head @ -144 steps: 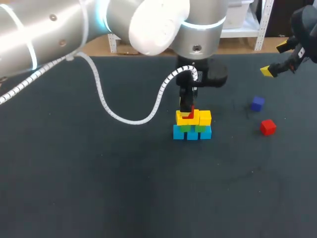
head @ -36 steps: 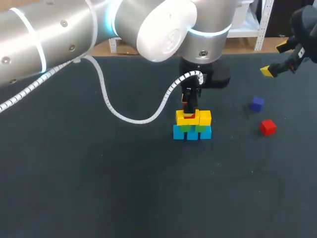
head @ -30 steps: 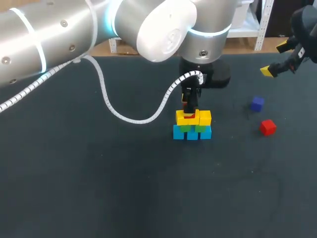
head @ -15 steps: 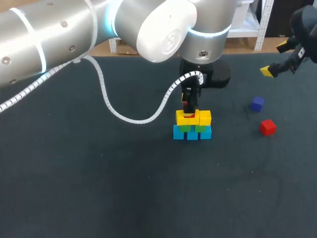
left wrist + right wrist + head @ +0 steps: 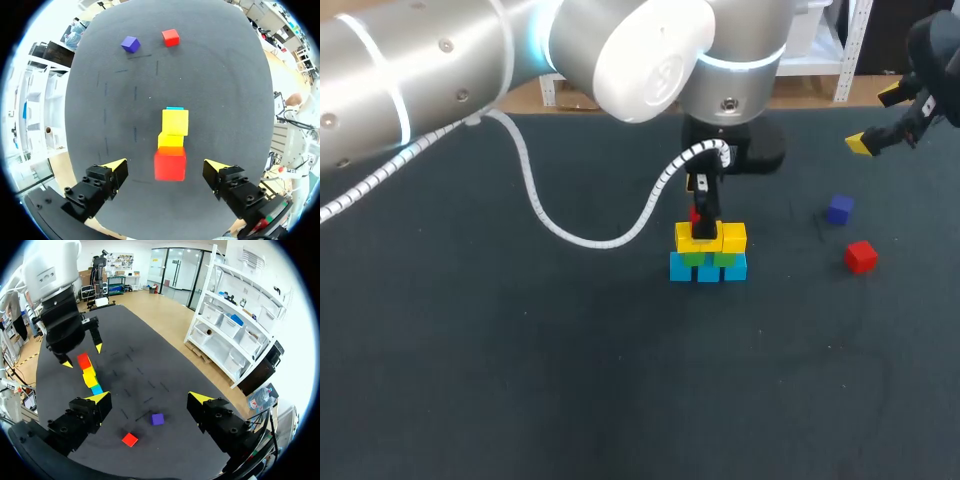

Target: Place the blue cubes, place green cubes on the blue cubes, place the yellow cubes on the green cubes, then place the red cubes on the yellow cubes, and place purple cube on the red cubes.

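A stack stands mid-table: blue cubes (image 5: 708,268) at the base, green cubes (image 5: 692,258) on them, yellow cubes (image 5: 733,237) above. One red cube (image 5: 170,163) rests on a yellow cube (image 5: 175,122). My left gripper (image 5: 166,166) hangs over the stack, open, its yellow tips well clear of the red cube on both sides. In the head view the left gripper (image 5: 704,212) hides most of that cube. A purple cube (image 5: 839,209) and a second red cube (image 5: 861,256) lie loose to the right. My right gripper (image 5: 875,119) hovers open and empty at the far right.
The left arm's white cable (image 5: 580,235) loops over the table left of the stack. From the right wrist view the stack (image 5: 90,372), the purple cube (image 5: 158,419) and the loose red cube (image 5: 130,439) all lie on the dark mat (image 5: 150,380).
My left gripper's fingers have spread apart and let go of the red cube, which stays on the yellow cube. The right arm has not moved.
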{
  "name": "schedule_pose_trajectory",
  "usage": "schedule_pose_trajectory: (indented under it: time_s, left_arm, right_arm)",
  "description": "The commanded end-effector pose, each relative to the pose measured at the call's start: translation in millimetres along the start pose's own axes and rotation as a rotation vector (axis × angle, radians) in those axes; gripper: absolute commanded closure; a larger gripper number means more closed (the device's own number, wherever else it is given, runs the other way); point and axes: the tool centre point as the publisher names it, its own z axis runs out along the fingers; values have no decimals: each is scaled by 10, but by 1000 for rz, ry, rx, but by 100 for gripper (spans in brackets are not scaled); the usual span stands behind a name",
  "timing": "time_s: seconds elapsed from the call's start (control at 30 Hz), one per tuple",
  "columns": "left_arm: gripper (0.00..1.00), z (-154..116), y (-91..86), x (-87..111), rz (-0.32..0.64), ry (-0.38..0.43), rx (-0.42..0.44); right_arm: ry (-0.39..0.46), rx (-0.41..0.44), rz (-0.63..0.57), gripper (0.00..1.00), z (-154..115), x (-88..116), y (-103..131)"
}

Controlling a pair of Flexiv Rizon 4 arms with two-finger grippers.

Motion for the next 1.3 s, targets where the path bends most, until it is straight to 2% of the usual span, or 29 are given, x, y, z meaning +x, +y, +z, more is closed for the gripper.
schedule_pose_trajectory:
  time_s: [0.03, 0.33, 0.57, 0.73, 0.87, 1.0, 1.3]
  left_arm:
    - [0, -52, -16, 126, -13, -21, -12]
    - [0, -182, 71, 346, -73, -66, -38]
    - [0, -362, 200, 548, -158, -147, -105]
    - [0, -535, 325, 771, -289, -205, -216]
    - [0, -637, 432, 972, -393, -249, -265]
    - [0, -705, 538, 1181, -497, -299, -295]
    - [0, -794, 709, 1576, -669, -378, -357]
  right_arm:
    - [-1, 0, 0, 0, -5, 5, 0]
    - [-1, 0, 0, 0, -5, 5, 0]
    - [-1, 0, 0, 0, -5, 5, 0]
    - [-1, 0, 0, 0, -5, 5, 0]
    - [-1, 0, 0, 0, -5, 5, 0]
    - [-1, 0, 0, 0, -5, 5, 0]
    - [-1, 0, 0, 0, -5, 5, 0]
